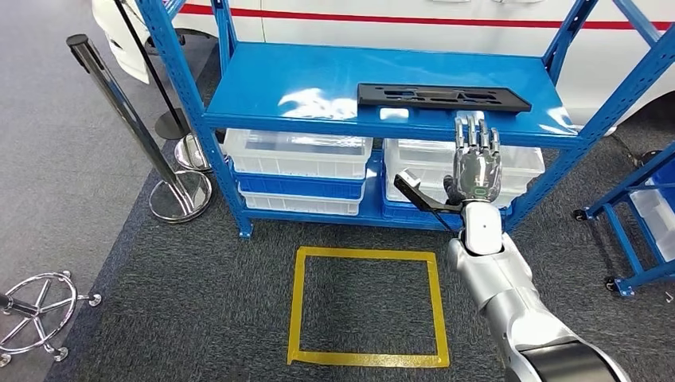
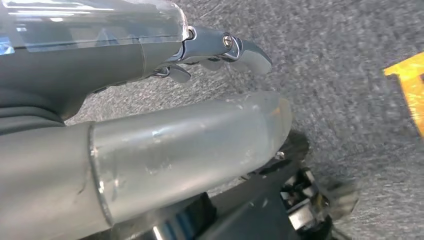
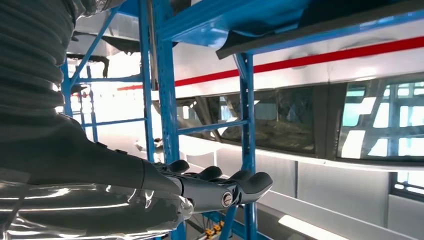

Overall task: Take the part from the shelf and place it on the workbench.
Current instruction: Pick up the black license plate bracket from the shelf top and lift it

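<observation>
The black part (image 1: 442, 97) is lying flat on the top deck of the blue shelf (image 1: 318, 83), toward its right end; the right hand (image 1: 476, 163) is reaching up above the top deck's level, in front of the shelf's front edge, fingers extended and apart, holding nothing and not touching the part; the left hand (image 2: 220, 50) is hanging over grey carpet, its fingers seemingly loose and empty, though the close view is poor; clear bins (image 1: 298, 155) are sitting on the lower deck.

Grey carpet floor (image 1: 95, 207) with yellow tape square (image 1: 366, 302); white vehicle with red stripe (image 1: 446, 20) behind; chrome stanchions (image 1: 131, 119) alongside.
</observation>
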Robot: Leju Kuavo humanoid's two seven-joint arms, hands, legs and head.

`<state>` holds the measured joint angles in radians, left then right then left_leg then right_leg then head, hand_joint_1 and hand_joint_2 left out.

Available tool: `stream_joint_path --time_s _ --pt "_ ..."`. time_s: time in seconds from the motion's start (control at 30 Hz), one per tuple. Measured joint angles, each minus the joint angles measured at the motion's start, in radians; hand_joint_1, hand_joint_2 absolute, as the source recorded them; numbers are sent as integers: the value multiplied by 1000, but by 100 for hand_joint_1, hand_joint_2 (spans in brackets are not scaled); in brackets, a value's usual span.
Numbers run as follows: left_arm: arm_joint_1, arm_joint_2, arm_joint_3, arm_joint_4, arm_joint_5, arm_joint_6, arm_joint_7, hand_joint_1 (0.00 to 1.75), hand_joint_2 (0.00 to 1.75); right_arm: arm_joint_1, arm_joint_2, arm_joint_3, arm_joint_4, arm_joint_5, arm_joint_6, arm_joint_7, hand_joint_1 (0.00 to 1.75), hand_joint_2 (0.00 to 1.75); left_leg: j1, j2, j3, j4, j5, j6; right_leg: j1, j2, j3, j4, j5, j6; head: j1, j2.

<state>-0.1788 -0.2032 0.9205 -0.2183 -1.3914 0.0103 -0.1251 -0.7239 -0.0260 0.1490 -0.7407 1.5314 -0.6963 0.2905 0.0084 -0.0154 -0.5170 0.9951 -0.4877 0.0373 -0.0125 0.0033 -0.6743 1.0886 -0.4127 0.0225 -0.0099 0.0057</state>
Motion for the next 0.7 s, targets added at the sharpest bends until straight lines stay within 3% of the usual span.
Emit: stream_joint_path --time_s 0.03,0.1,0.2,0.27,0.33,0.37,0.4,0.43,0.5,0.53,0.57,0.63,0.7 --pt "-2 -2 0 1 0 0 0 0 0 0 -3 -10 0 -1 -1 -4 0 175 0 0 3 0 -6 -5 4 0 12 -43 19 -5 0 0" --pt "-6 -3 1 2 -2 0 2 0 0 4 -6 -28 -4 -1 -3 -7 0 175 -1 1 3 0 -13 -17 10 1 13 -63 13 -18 1 0" --pt "-7 -4 1 2 -8 0 5 0 0 9 -7 -55 -22 -2 -4 -23 0 175 -2 4 2 28 -26 -32 4 2 37 -73 1 -40 1 0" --pt "-9 -4 1 2 -11 0 6 0 0 10 -8 -74 -34 -5 -4 -44 0 175 1 8 -50 130 -59 -40 1 2 59 -78 -12 -50 0 0" --pt "-9 -4 1 2 -13 0 8 0 0 17 -8 -90 -40 -8 -4 -61 0 175 3 9 -133 260 -103 -46 3 2 74 -79 -26 -54 0 0" --pt "-8 -4 1 3 -14 0 8 0 0 24 -7 -97 -42 -10 -4 -68 0 175 3 9 -164 294 -107 -46 5 2 84 -78 -34 -54 0 0" --pt "-7 -4 1 3 -14 0 8 0 0 30 -7 -103 -44 -14 -4 -74 0 175 2 9 -179 291 -90 -44 6 3 94 -77 -43 -54 0 0" --pt "-7 -4 1 3 -12 0 8 0 0 35 -6 -109 -47 -24 -4 -83 0 175 1 9 -175 250 -50 -39 8 3 107 -77 -52 -54 0 0" --pt "-7 -3 1 3 -5 0 9 0 0 39 -3 -120 -52 -51 -4 -103 0 175 -5 10 -140 119 46 -22 12 3 132 -78 -70 -52 1 0" --pt "-8 -3 1 3 -1 0 9 0 0 39 -3 -124 -52 -64 -4 -112 0 175 -10 11 -123 65 71 -14 13 3 140 -79 -77 -48 1 0" --pt "-8 -2 0 3 3 0 9 0 0 40 -2 -128 -52 -72 -4 -118 0 175 -14 11 -113 32 81 -6 12 3 145 -82 -82 -43 1 0" --pt "-9 -2 -1 3 6 0 10 0 0 45 -2 -134 -51 -78 -4 -122 0 175 -19 12 -101 6 73 4 10 1 150 -79 -82 -30 1 0" --pt "-8 -3 -3 3 7 0 10 0 0 47 -1 -136 -52 -78 -4 -124 0 175 -13 12 -80 -12 74 12 9 0 150 -59 -90 -21 1 0"
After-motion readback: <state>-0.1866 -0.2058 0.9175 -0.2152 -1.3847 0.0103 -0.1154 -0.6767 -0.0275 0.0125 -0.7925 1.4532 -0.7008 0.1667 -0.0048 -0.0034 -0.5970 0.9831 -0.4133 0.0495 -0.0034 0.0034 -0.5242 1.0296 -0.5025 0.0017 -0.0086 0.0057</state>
